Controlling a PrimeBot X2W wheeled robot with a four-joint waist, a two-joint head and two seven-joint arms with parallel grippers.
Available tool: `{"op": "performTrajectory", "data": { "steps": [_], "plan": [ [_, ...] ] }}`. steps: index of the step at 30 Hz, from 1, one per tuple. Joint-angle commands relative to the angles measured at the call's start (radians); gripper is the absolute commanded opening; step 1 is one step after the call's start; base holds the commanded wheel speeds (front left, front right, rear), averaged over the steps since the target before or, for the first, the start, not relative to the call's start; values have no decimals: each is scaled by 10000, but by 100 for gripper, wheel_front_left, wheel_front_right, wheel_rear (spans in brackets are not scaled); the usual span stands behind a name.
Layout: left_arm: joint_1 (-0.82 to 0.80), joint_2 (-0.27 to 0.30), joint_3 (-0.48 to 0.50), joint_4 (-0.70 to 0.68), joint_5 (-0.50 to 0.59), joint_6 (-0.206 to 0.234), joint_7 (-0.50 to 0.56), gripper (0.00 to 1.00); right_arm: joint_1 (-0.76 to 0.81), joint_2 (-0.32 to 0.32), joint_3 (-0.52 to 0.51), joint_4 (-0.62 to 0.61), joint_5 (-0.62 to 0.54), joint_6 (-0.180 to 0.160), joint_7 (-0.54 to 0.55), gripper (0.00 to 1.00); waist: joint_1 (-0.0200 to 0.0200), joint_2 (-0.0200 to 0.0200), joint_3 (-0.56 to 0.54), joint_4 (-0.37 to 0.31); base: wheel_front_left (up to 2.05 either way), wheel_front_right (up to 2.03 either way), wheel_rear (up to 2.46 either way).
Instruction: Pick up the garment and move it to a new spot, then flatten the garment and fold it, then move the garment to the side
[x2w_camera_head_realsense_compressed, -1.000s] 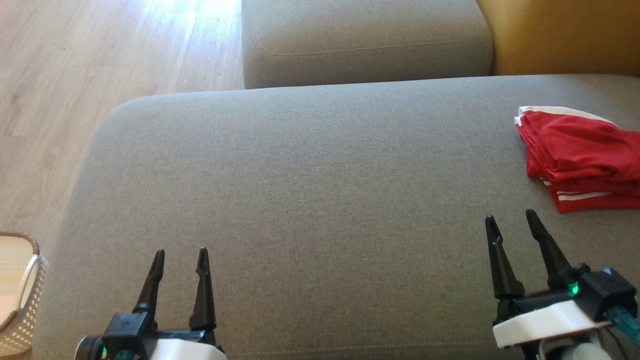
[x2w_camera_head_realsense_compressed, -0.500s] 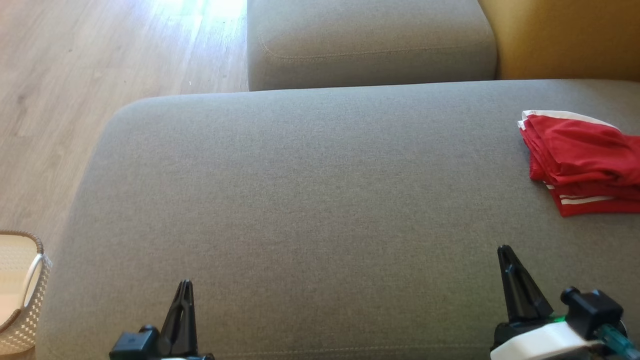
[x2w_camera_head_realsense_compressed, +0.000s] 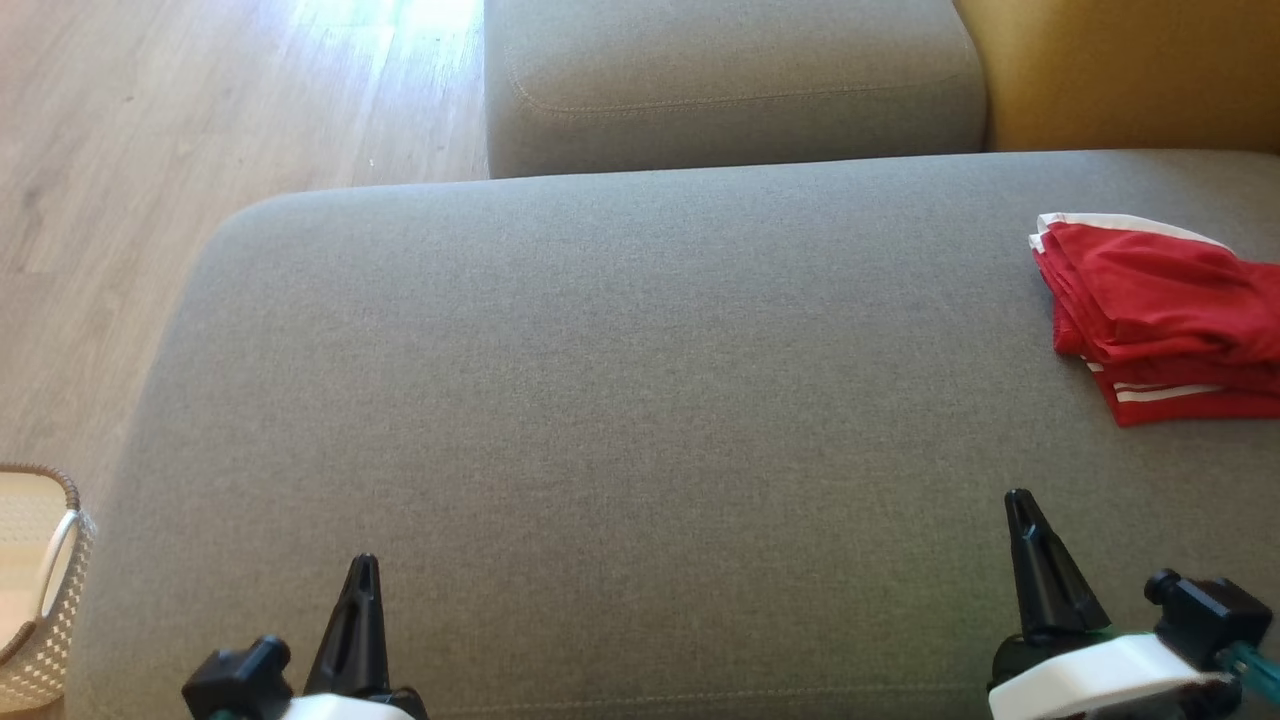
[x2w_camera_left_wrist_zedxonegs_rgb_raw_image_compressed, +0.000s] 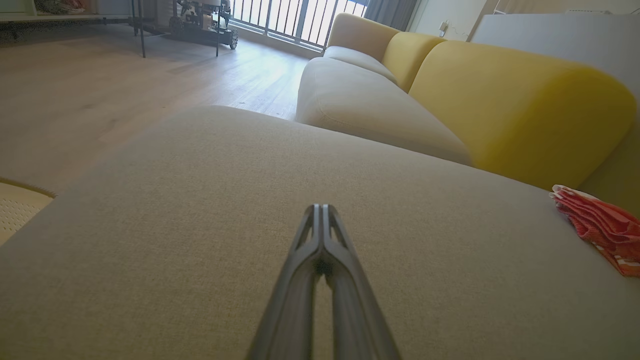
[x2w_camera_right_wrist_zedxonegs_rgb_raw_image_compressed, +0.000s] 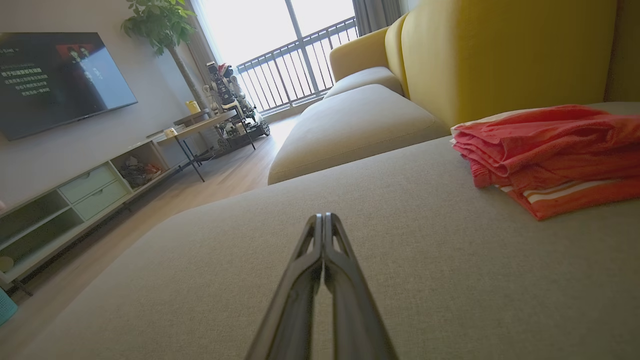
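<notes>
Both hands are empty: the left hand (x2w_camera_head_realsense_compressed: 362, 565) and right hand (x2w_camera_head_realsense_compressed: 1018, 500) have fingers pressed together, parked at the near edge of the wide grey fabric sofa cushion (x2w_camera_head_realsense_compressed: 600, 400). The folded red garment with white stripes (x2w_camera_head_realsense_compressed: 1160, 310) sits at the cushion's right edge, apart from either hand. It looks folded and set aside, so the closed, parked pose suggests the task is done.

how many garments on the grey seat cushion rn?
1. A folded red garment with white stripes lies at the right end of the grey seat cushion. Its right side runs past the head view's edge, so more cloth could be hidden there.
</notes>
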Motion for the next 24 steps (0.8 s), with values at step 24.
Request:
{"op": "performTrajectory", "data": {
  "steps": [24],
  "plan": [
    [-1134,217,572,250,-3224,-524,610,0,-997,-239,-39,102,3105,-1,678,0,0,0,127,-167,0,0,0]
  ]
}}
